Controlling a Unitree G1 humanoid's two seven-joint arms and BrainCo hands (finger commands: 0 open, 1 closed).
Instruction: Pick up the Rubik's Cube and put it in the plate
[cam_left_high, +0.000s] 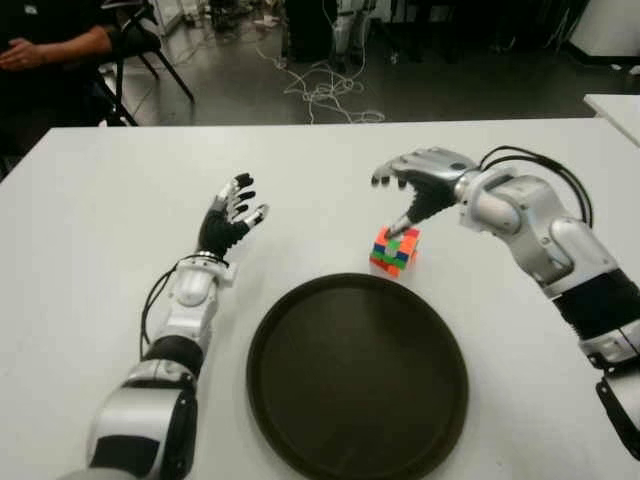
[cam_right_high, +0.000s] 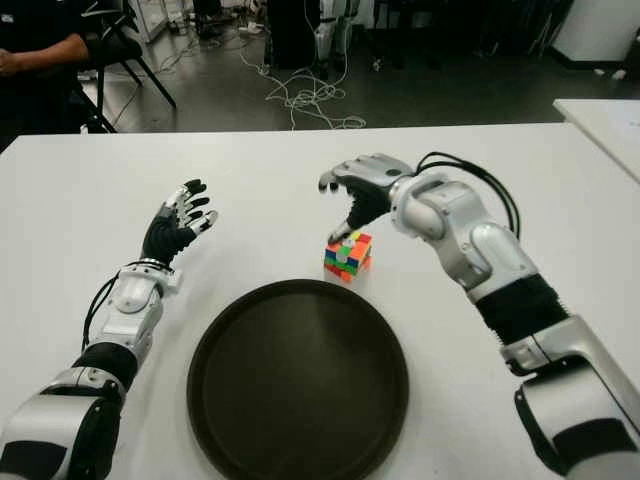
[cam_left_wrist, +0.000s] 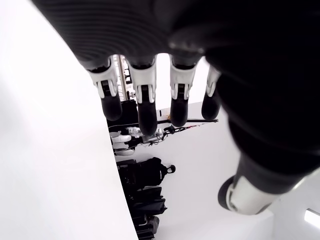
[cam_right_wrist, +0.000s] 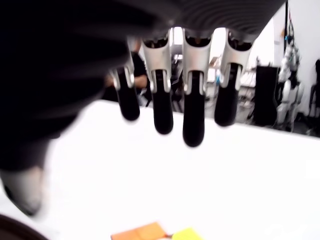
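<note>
A: Where is the Rubik's Cube (cam_left_high: 395, 250) seen?

B: It is seen on the white desk (cam_left_high: 90, 220), just beyond the far rim of the dark plate (cam_left_high: 357, 375). It is not held. The right hand (cam_left_high: 418, 182) is seen above it with its fingers spread, and the thumb tip is at the cube's top or very near it — a touch cannot be told for sure.

A: And the left hand (cam_left_high: 230, 220)?

B: It is seen to the left of the plate, raised and spread, with nothing in it. It does not touch the desk.

A: What could go wrong from here?

B: The cube could be pushed instead of picked up. If the thumb is pressed down before the other fingers are brought around the sides, the cube may be tipped or slid across the smooth desk.

A: Anything else?

B: The fingers are held well beyond the cube in the right wrist view — so if they are closed too soon, only air may be caught. A weak hold on one corner could also let the cube be dropped short of the plate, onto the rim.
</note>
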